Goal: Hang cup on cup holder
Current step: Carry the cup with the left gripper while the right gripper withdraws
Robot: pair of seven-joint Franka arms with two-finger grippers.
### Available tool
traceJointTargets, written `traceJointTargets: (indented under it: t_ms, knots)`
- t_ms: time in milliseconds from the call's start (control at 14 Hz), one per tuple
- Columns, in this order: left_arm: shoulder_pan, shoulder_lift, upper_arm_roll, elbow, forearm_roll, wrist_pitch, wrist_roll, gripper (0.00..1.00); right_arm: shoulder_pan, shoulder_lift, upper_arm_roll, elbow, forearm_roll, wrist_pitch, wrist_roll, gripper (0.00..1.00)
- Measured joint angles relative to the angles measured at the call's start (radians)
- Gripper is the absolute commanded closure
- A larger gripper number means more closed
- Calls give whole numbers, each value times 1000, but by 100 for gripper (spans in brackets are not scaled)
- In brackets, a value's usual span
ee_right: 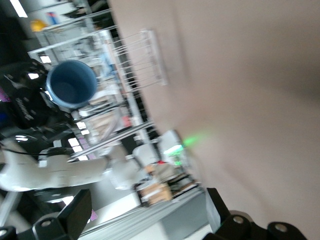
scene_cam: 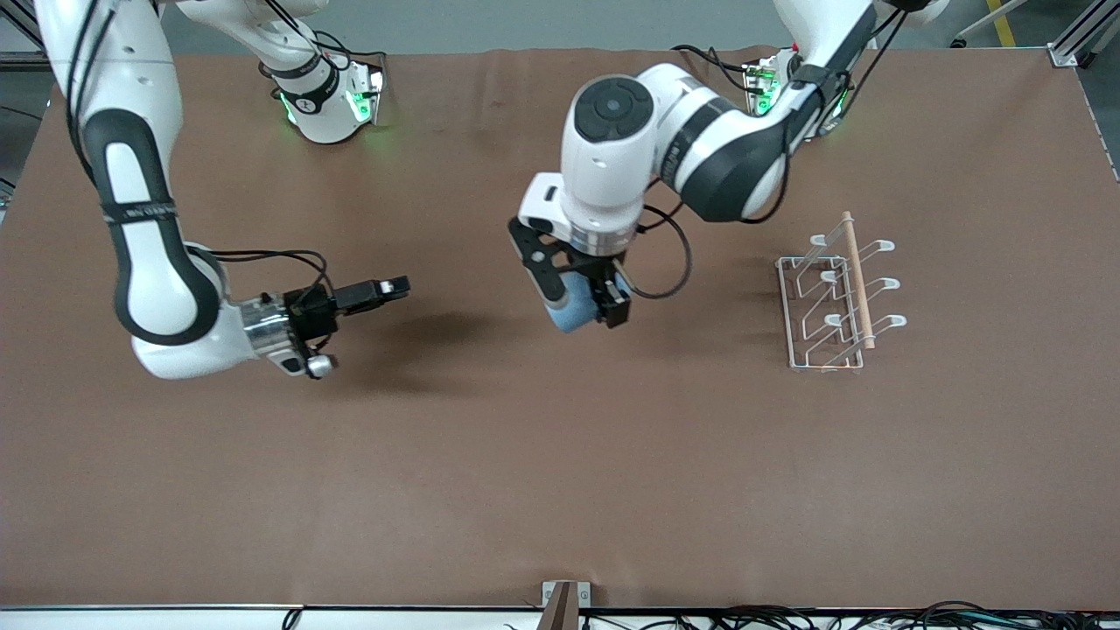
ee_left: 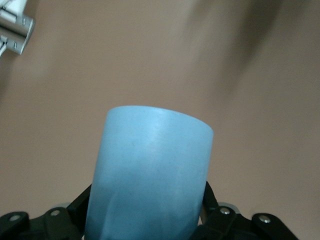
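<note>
The light-blue cup (scene_cam: 570,308) is held in my left gripper (scene_cam: 579,304), which is shut on it above the middle of the table. In the left wrist view the cup (ee_left: 150,175) fills the space between the black fingers (ee_left: 212,207). The white wire cup holder (scene_cam: 836,297) with its wooden rod stands on the table toward the left arm's end. My right gripper (scene_cam: 385,289) is open and empty, held sideways above the table toward the right arm's end. The right wrist view shows the cup (ee_right: 71,84) from its open mouth and the cup holder (ee_right: 140,57) farther off.
The brown table (scene_cam: 560,481) carries only the cup holder. The arm bases (scene_cam: 328,101) stand along the edge farthest from the front camera. Cables run along the table's edge nearest the front camera.
</note>
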Motion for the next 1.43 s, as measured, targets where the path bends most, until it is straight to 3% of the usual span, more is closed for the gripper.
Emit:
traceJointTargets:
  t_ms: [500, 857, 1143, 1429]
  knots:
    - [49, 2, 2, -9, 219, -304, 190, 67, 0, -190, -135, 10, -523, 185, 9, 0]
    - [62, 5, 1, -59, 420, -518, 290, 69, 1, -221, -166, 216, -821, 143, 125, 0]
    - [49, 19, 0, -202, 635, -617, 286, 71, 11, -222, -165, 410, -927, 57, 201, 0]
    - [83, 22, 3, -286, 698, -626, 277, 72, 0, -222, -171, 494, -941, -87, 243, 0]
